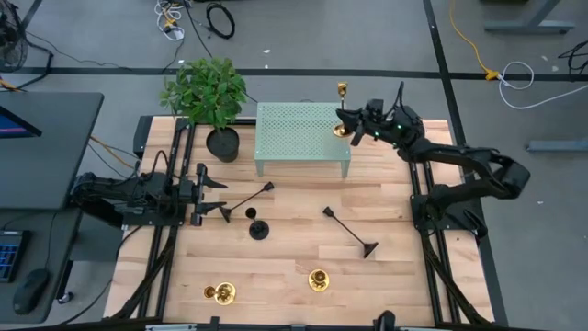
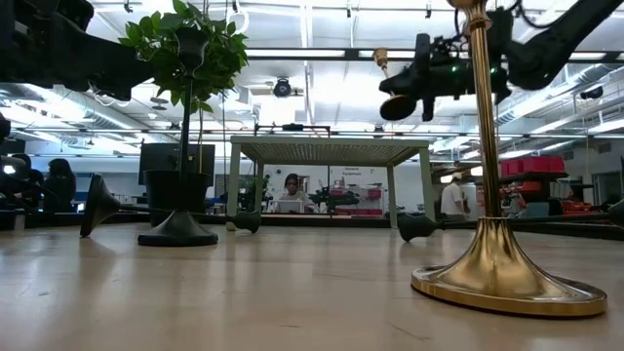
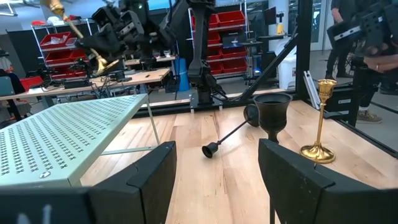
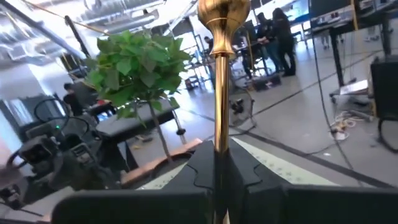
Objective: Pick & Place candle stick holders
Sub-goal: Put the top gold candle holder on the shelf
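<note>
Candle stick holders lie scattered over the wooden counter [image 1: 294, 267], each a slim stem between a round flared base and a small cup. One gold holder [image 1: 342, 110] is clamped by its stem in the right end effector [image 1: 354, 124], held tilted above the right end of the pale green perforated rack [image 1: 299, 138]; the right wrist view shows the shiny stem pinched between closed fingers, its rounded cup on top. Two more gold holders [image 1: 319, 279] [image 1: 220, 292] stand upright near the front edge. Three matte black ones are mid-counter: one [image 1: 350, 230] lying toward the right, one [image 1: 246, 200] lying in front of the left end effector [image 1: 209, 193], one [image 1: 258, 226] standing just beside it. The left end effector hovers with its fingers spread apart, holding nothing. A potted plant [image 1: 209, 97] stands left of the rack.
</note>
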You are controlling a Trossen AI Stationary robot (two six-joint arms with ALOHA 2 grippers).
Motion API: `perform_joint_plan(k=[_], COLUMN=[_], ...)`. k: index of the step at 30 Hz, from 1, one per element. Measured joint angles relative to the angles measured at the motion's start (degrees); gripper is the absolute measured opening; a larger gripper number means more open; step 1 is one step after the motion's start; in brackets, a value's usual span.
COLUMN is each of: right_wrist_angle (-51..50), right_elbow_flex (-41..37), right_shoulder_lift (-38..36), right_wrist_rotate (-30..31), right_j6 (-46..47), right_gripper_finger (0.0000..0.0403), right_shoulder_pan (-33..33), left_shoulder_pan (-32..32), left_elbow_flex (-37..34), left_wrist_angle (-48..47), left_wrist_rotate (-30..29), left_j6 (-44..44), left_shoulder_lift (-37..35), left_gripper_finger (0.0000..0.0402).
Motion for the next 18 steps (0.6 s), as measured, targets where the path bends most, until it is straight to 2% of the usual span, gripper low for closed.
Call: perform_joint_plan(k=[6, 18], right_wrist_angle=[9.78, 9.50], right_elbow_flex=[1.19, 15.03], right_shoulder_lift=[7.42, 19.78], right_wrist_rotate=[-4.75, -13.08], right_j6=[3.41, 3.57], right_gripper_finger=[0.0005, 0.0005], right_shoulder_pan=[-1.46, -1.70], left_shoulder_pan=[0.00, 0.00], left_elbow_flex=[0.00, 0.00], left_wrist_angle=[0.00, 0.00], left_wrist_rotate=[0.00, -0.02], left_j6=[0.00, 0.00], left_shoulder_lift=[0.00, 0.00], left_gripper_finger=[0.0227, 0.0227])
